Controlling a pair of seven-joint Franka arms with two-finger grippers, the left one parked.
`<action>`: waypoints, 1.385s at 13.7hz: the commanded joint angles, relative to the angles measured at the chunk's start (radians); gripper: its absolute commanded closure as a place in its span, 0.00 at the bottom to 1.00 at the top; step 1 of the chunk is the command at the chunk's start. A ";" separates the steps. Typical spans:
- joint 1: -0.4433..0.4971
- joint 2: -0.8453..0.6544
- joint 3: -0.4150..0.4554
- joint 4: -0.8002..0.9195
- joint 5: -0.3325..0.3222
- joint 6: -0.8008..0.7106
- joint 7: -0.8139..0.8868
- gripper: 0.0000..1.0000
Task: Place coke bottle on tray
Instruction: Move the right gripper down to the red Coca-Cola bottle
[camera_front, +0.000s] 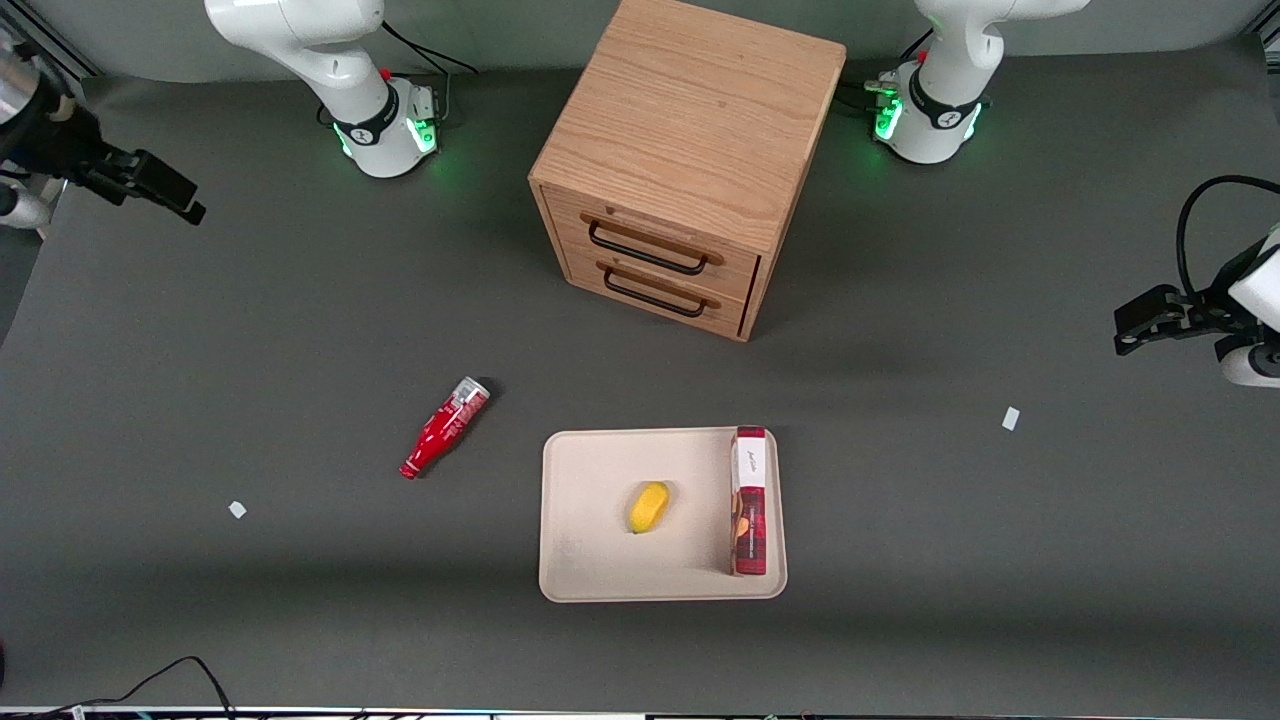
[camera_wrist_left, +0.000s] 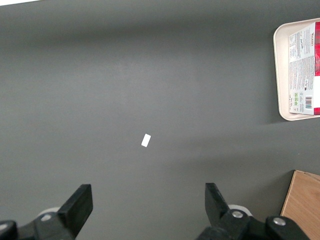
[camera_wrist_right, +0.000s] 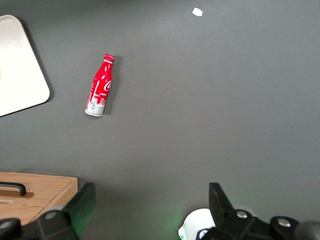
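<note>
We see the coke bottle (camera_front: 445, 427) lying on its side on the dark grey bench (camera_front: 250, 330), with bare bench all around it. It is beside the tray (camera_front: 600, 520), a little toward the working arm's end, and not touching it. Its red cap points nearer to the front camera and its silvery base points toward the wooden cabinet (camera_front: 680, 160).

The tray is cream, flat, with round corners and a low rim. In it we see a small yellow thing (camera_front: 649, 507) near the middle. A red and white box (camera_front: 749, 500) lies along the tray's edge toward the parked arm's end. The part of the tray closest to the bottle is bare.

The bottle has white curly letters on red, but we cannot read them. The box has small print and a barcode in the left wrist view (camera_wrist_left: 303, 70), too small to read.

Our end effector (camera_front: 155, 190) hangs well apart from the bottle, out at the working arm's end of the bench. Its two fingers (camera_wrist_right: 82, 202) are spread wide with nothing between them.

Two little white scraps (camera_front: 237, 509) (camera_front: 1011, 418) lie on the bench.
</note>
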 joint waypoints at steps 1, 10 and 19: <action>0.007 0.049 -0.006 0.085 0.021 -0.064 -0.002 0.00; 0.014 0.194 0.030 0.245 0.109 -0.069 -0.013 0.00; 0.024 0.593 0.199 0.078 0.099 0.357 0.448 0.00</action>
